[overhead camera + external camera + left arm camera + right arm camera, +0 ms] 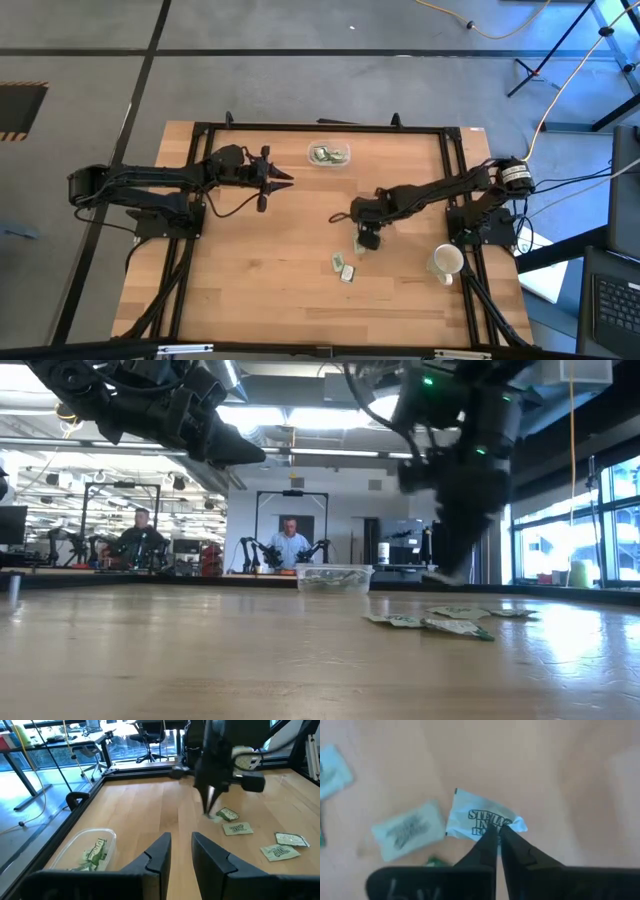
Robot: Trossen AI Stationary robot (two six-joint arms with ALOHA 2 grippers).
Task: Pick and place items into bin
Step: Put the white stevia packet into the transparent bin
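Note:
The bin (346, 160) is a clear low tray near the table's far edge, with several pale green and white packets inside; it also shows in the low view (335, 577) and the left wrist view (107, 840). A few loose packets (344, 267) (236, 827) lie flat mid-table. My right gripper (497, 827) (366, 243) points down just above them, shut on one white packet (470, 817). My left gripper (288, 180) (181, 837) hovers open, left of the bin and above the table. My right gripper pinches the white printed packet by one edge (509, 823) between its two fingertips, coming from above and pointing down. The packet sticks out flat from the fingertips, and it appears lifted slightly above the table (440, 575) and the other packets.
A white cup (447, 262) stands near the table's right edge, right of the loose packets. A black frame (200, 128) runs along the table's edges. People sit in the room beyond the far edge. Bare wood lies between the bin and the loose packets.

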